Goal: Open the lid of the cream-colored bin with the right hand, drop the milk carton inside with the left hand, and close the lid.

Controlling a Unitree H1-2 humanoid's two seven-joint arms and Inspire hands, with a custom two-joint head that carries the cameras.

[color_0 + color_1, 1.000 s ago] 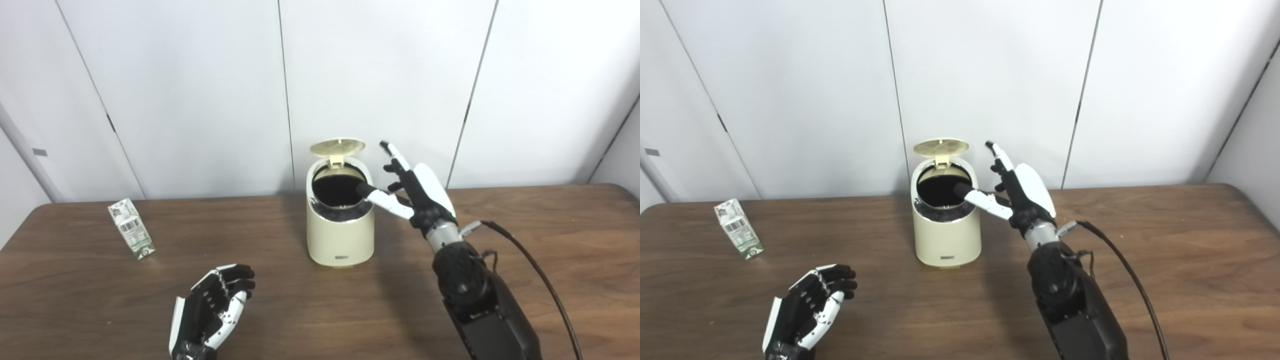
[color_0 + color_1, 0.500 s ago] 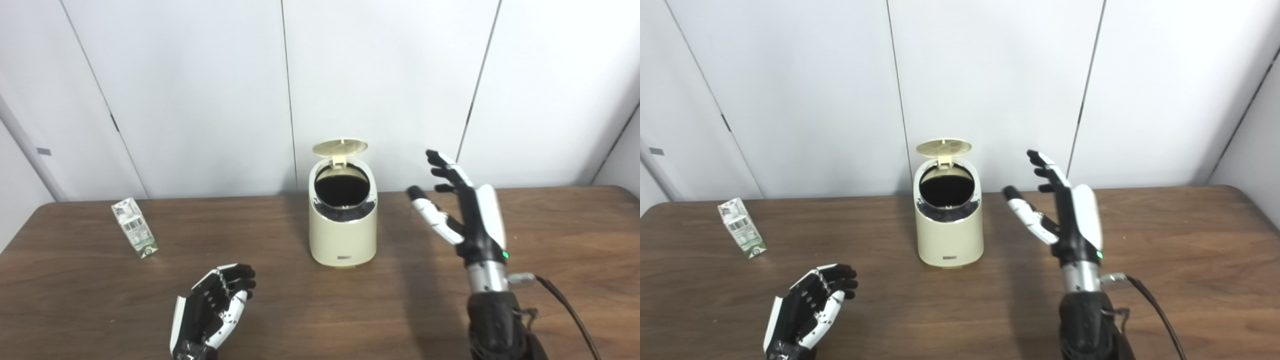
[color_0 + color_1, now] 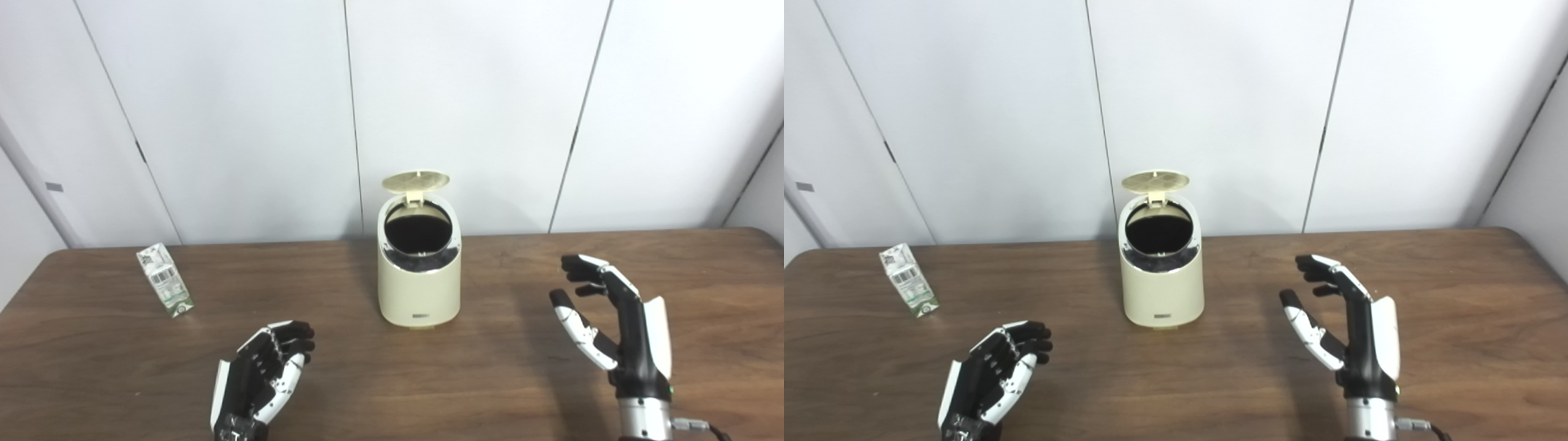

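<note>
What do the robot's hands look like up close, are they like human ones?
Roughly human in shape, with fingers and a thumb. Both the left hand and the right hand are black with white plastic shells over the back and along the thumb, and black fingertips. The right hand sits on a silver metal wrist with a small green light above it and a cable plugged in at its side.

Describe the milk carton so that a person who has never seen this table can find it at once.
Start from the cream-colored bin standing with its lid up at the middle of the brown table. Look far to its left, near the back edge: the milk carton stands there alone, slightly tilted. It is the only small white and green box.
</note>
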